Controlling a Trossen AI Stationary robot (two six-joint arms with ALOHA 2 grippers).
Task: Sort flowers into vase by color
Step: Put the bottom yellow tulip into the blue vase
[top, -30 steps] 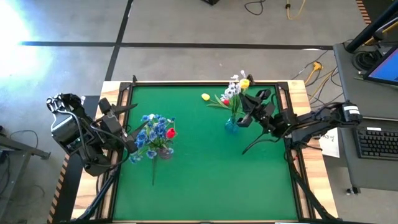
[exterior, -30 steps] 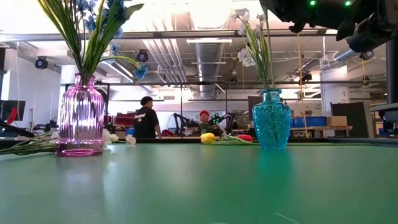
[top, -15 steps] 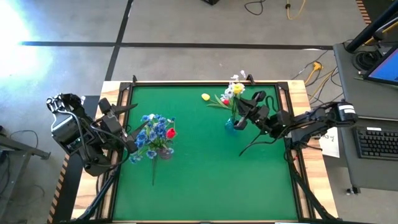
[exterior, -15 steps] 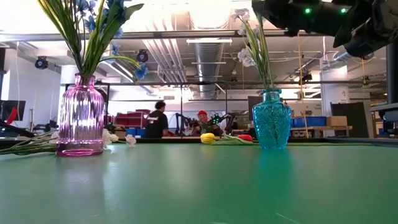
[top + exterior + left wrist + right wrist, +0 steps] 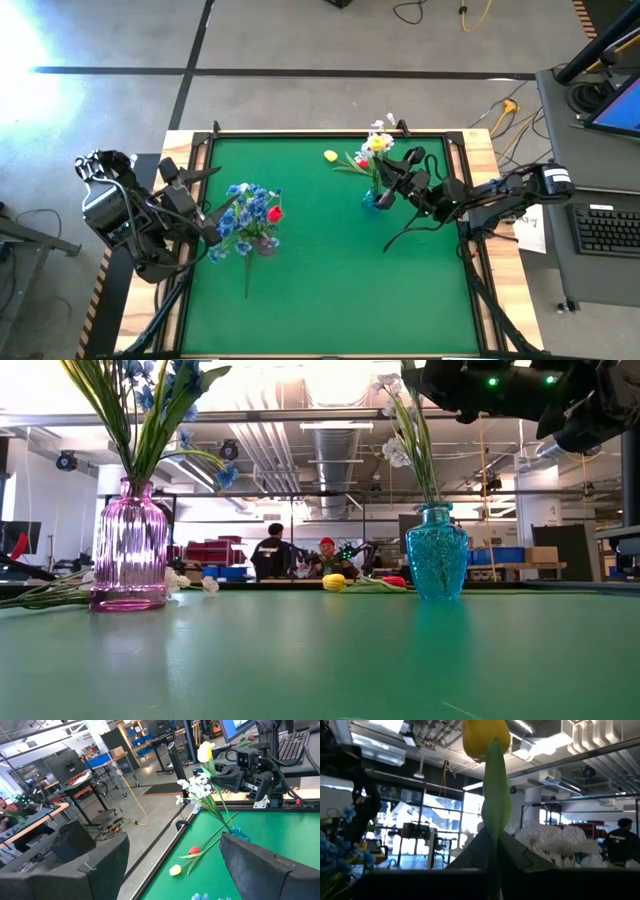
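So the right gripper (image 5: 388, 186) is sitting right over the blue vase (image 5: 371, 203), clamped tight on the stem of a yellow tulip (image 5: 379, 144). In the right wrist view the two dark fingers (image 5: 470, 852) pinch the green stem between them, with the yellow bud (image 5: 485, 737) sticking up above. From the left wrist view the same tulip (image 5: 204, 751) is up above the white flowers (image 5: 196, 787) already standing in that vase.

Everything else relative to the blue vase (image 5: 436, 552): a loose yellow tulip (image 5: 330, 155) lies flat on the green table (image 5: 330, 290) near it, toward the far edge, and a loose red tulip (image 5: 362, 162) lies between that one and the vase. In the low view both buds show just beside the vase's base, yellow (image 5: 333, 582) on one side and red (image 5: 394, 581) closer in.

Well apart from the blue vase, across the table, is the pink vase (image 5: 129, 546) with the blue flowers (image 5: 243, 215) in it, and a red tulip (image 5: 275, 213) showing among them. A few stems (image 5: 45, 594) lie on the table next to the pink vase.

The left gripper (image 5: 205, 222) is parked beside the pink vase, fingers (image 5: 255, 865) spread wide and holding nothing.

Two people (image 5: 272, 556) are in the room way behind the table.
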